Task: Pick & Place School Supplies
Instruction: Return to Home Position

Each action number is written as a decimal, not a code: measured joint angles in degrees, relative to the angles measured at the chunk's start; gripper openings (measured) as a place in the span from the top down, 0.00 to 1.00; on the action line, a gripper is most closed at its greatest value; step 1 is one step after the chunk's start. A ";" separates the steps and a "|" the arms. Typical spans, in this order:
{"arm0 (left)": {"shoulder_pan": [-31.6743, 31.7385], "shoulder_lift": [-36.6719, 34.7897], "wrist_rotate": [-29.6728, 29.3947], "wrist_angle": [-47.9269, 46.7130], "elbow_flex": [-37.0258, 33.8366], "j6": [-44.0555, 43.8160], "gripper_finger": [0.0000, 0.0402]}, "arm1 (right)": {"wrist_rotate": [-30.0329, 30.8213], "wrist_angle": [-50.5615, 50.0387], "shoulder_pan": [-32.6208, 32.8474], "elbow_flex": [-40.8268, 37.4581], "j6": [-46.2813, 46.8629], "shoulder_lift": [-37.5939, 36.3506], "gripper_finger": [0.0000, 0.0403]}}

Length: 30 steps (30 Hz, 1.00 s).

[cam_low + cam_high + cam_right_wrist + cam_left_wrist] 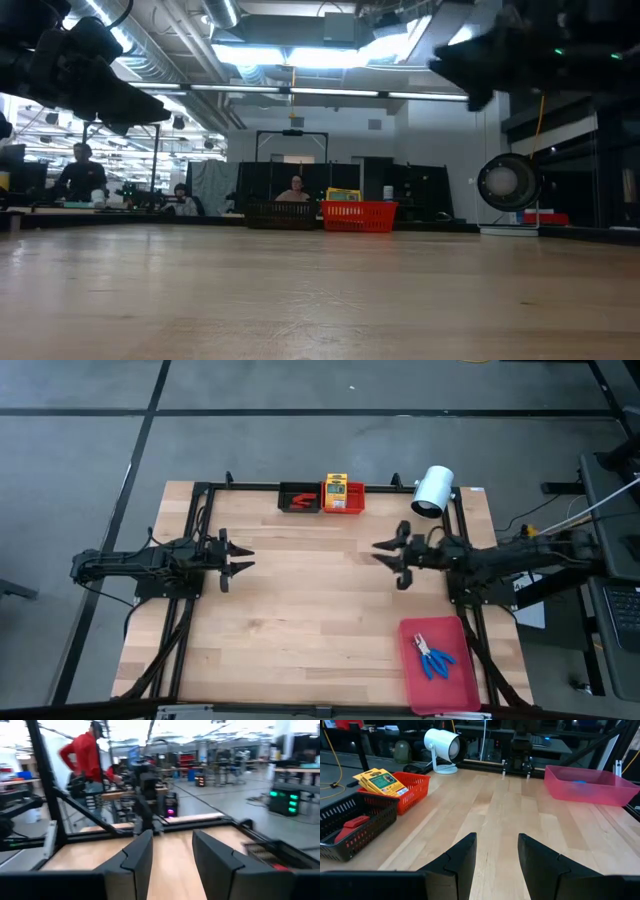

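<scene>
The yellow-and-green boxes stand in the red bin at the table's far edge; in the left wrist view the boxes stick out of that bin's top. A red piece lies in the black bin beside it. One blue-handled tool lies in the flat red tray near the table's near right corner. My left gripper hovers open over the table's left half. My right gripper hovers open over the right half. Both are far from the supplies.
A white lamp-like fixture stands at the far right corner, next to the red bin. A black frame runs along the table's far and side edges. Bare wood lies between the two grippers. People sit and stand in the room beyond the table.
</scene>
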 joint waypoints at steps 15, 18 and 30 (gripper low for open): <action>0.01 0.00 0.00 0.00 0.00 -0.01 0.65 | 5.91 -28.51 3.00 -10.06 -1.31 -36.98 0.65; 0.01 0.00 0.00 0.01 0.00 -0.02 0.65 | 7.38 -35.38 3.77 -10.31 -2.03 -43.94 0.65; 0.02 0.00 0.00 0.00 0.00 -0.01 0.65 | 4.46 -55.73 4.21 -8.81 -3.89 -58.55 0.65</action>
